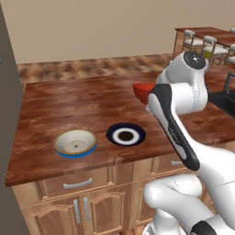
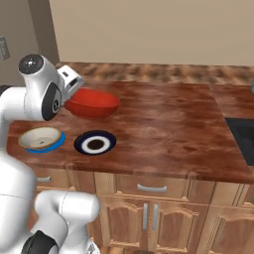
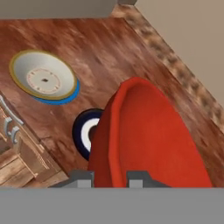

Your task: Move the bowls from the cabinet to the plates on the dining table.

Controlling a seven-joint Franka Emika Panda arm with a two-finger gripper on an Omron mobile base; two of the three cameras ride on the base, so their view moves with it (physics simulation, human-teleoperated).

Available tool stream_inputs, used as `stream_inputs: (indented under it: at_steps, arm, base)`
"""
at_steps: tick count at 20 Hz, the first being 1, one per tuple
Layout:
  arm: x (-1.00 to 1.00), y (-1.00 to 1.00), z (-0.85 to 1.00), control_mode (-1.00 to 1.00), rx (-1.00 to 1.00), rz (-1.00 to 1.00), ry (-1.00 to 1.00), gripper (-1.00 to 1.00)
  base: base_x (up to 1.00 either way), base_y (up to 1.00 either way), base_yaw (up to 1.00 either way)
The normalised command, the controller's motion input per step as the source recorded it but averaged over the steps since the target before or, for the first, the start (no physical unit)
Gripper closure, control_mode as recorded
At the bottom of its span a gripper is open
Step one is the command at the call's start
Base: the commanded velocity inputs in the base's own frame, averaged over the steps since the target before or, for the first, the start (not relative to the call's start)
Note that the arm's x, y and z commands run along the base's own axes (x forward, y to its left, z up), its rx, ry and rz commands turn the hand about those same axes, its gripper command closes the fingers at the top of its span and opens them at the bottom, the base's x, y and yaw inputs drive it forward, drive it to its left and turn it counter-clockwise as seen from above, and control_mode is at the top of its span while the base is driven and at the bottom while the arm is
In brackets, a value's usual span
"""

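Jaws: clamped on the rim of the glossy red bowl (image 2: 92, 103), held above the reddish-brown wood-grain surface (image 2: 163, 124)
Cream-beige bowl (image 1: 75, 142): sits on the bright blue plate (image 1: 87, 152)

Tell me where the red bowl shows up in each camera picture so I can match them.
Left base view: red bowl, right of centre, mostly hidden behind the white arm.
Right base view: upper left, above the table, beside the arm's wrist.
Hand view: large, lower right, gripped at its rim by the hand.
Shared landmark: the dark plate with a white centre.
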Motion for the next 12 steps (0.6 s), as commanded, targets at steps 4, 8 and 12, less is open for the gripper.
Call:
stream_inputs:
  at_steps: [4,8,12]
  arm:
    - [0.13,0.0,-0.62,-1.0,0.13,0.0,0.0,1.0]
    - [0.18,0.0,-0.42,-1.0,0.02,0.0,0.0,1.0]
    - [0.18,0.0,-0.32,-1.0,0.0,0.0,0.01,1.0]
  base:
    - [0.0,0.0,0.0]
    - [0.0,0.0,0.0]
    - [0.0,0.0,0.0]
